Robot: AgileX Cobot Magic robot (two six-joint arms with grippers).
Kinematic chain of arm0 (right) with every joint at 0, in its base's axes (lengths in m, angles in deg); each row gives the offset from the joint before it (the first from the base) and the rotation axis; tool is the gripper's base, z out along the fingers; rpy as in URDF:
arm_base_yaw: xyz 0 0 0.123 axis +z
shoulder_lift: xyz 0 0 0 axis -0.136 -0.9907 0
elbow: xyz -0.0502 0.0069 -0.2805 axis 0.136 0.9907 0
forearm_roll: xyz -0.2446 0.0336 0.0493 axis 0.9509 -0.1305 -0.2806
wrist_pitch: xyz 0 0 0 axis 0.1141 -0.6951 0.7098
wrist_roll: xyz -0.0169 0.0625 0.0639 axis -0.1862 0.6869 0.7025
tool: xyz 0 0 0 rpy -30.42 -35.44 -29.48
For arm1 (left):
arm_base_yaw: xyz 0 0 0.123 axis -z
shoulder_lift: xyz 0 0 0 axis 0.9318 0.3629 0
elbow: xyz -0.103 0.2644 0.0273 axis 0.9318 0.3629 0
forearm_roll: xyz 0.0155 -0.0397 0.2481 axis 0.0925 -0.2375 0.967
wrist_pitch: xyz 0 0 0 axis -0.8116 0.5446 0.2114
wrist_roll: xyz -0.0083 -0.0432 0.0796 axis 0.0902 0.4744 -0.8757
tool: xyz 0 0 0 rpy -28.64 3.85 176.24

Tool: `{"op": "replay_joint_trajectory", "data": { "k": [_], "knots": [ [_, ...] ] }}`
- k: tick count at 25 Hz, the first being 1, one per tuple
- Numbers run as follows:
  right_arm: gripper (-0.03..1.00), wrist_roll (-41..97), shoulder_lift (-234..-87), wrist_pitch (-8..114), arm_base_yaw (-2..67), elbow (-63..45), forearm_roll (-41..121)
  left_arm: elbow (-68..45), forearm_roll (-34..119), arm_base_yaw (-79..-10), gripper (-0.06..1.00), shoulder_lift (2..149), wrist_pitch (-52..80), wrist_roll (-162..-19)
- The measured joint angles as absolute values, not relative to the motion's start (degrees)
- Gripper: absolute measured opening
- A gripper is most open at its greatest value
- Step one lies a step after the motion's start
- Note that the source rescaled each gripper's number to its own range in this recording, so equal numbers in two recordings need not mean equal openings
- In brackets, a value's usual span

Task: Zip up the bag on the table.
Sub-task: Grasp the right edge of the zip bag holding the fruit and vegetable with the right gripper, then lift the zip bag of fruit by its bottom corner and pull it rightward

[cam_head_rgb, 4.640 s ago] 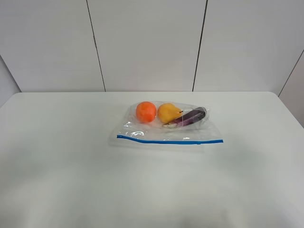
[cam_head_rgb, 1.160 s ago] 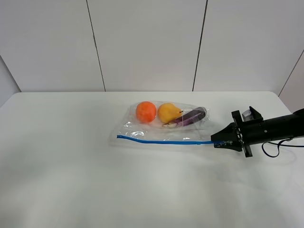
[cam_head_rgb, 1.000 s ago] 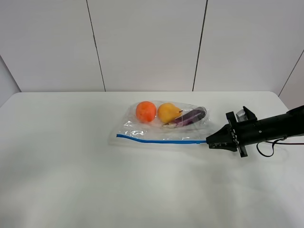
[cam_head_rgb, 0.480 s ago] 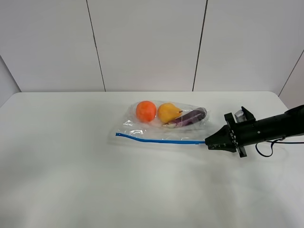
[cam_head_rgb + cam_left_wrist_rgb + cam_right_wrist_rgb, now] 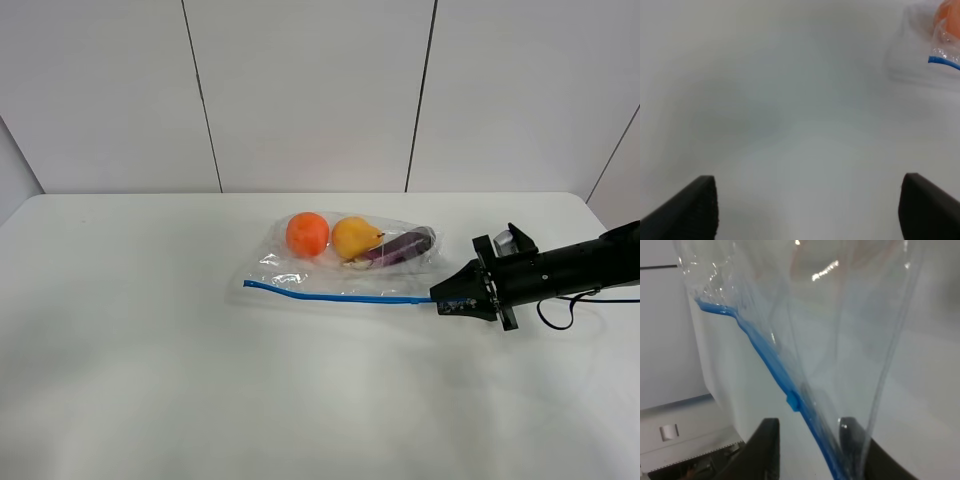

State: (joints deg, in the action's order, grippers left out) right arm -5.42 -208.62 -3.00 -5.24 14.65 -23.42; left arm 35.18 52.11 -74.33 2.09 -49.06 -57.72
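Your right gripper (image 5: 441,299): arm stretched low, fingers pinching the bag (image 5: 300,272). Your left gripper (image 5: 807,210): fingers spread wide.

the black right gripper (image 5: 441,299), in from the right edge of the white table (image 5: 150,350), is pinching the blue zipper strip (image 5: 340,296) of the clear crinkly plastic zip bag (image 5: 300,272) at its right end.
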Motion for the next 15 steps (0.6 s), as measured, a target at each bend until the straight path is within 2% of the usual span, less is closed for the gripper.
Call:
{"op": "replay_joint_trajectory", "data": {
  "k": [4,10,15],
  "knots": [
    [0.29,-5.42,-208.62,-3.0,-5.24,14.65,-23.42,35.18,52.11,-74.33,0.85,2.09,-49.06,-57.72],
    [0.02,-5.42,-208.62,-3.11,-7.12,14.65,-23.42,35.18,52.11,-74.33,0.85,2.09,-49.06,-57.72],
    [0.0,-5.42,-208.62,-3.94,-9.21,14.65,-24.19,35.18,52.11,-74.33,0.85,2.09,-49.06,-57.72]
  ]
}}
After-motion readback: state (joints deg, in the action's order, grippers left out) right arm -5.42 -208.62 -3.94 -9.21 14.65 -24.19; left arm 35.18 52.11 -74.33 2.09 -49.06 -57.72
